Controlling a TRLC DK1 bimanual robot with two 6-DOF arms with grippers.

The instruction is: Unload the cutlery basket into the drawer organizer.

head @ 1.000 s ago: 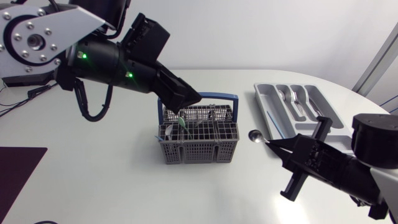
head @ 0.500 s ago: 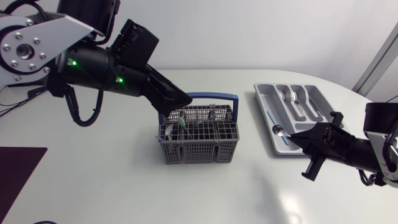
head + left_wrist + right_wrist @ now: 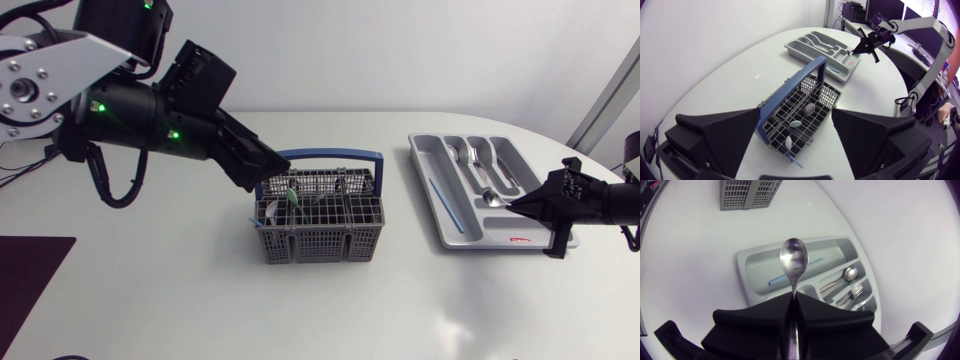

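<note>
The grey cutlery basket (image 3: 320, 228) with a blue handle (image 3: 335, 155) stands mid-table and holds several pieces, among them spoons (image 3: 810, 107). My left gripper (image 3: 270, 170) hovers open over the basket's left rear corner; in the left wrist view the basket (image 3: 790, 127) lies below the left gripper (image 3: 796, 114), between its spread fingers (image 3: 720, 135). My right gripper (image 3: 512, 205) is shut on a spoon (image 3: 490, 198) by its handle. The spoon's bowl (image 3: 794, 262) sticks out ahead over the grey drawer organizer (image 3: 754, 275), near its front compartments.
The organizer (image 3: 425, 160) at the right holds a spoon (image 3: 849, 274), a fork (image 3: 854, 294) and a blue stick (image 3: 790, 275). A red mark (image 3: 520, 240) sits on its front rim. A dark mat (image 3: 30, 265) lies at the left edge.
My right arm has carried the spoon to the right, from beside the basket to over the organizer. My left arm has drawn back a little to the left, gripper still open.
</note>
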